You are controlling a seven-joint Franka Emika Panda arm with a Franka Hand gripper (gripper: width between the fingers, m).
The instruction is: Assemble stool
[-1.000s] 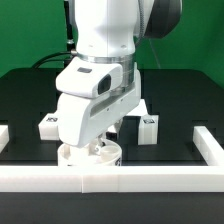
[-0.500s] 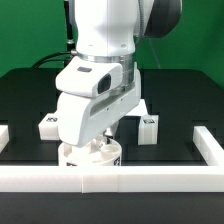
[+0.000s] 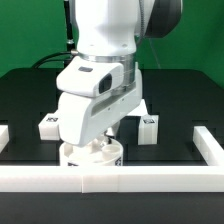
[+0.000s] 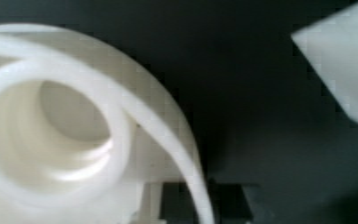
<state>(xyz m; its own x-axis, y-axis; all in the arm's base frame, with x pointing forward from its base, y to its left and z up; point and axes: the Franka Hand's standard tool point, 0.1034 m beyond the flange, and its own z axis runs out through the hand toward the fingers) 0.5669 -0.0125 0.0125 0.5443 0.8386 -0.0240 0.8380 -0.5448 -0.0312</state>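
The stool's white round seat [image 3: 92, 155] lies on the black table just behind the front rail, partly hidden under my arm. My gripper [image 3: 99, 143] reaches down onto it. In the wrist view the seat [image 4: 51, 110] fills about the left half of the picture, a round socket showing, and its thin rim [image 4: 172, 140] runs down between my dark fingers. The gripper [image 4: 206, 200] is shut on that rim. Two white tagged legs stand behind the seat, one [image 3: 48, 124] at the exterior view's left and one [image 3: 149, 125] at its right. The white shape [image 4: 345, 60] beside the seat in the wrist view may be a leg.
Long white border rails frame the table: one along the front [image 3: 120, 179], a short piece at the exterior view's left [image 3: 3, 135] and one at its right [image 3: 209, 146]. The seat sits close against the front rail.
The fingers have closed on the seat's rim. The arm and the seat have hardly shifted.
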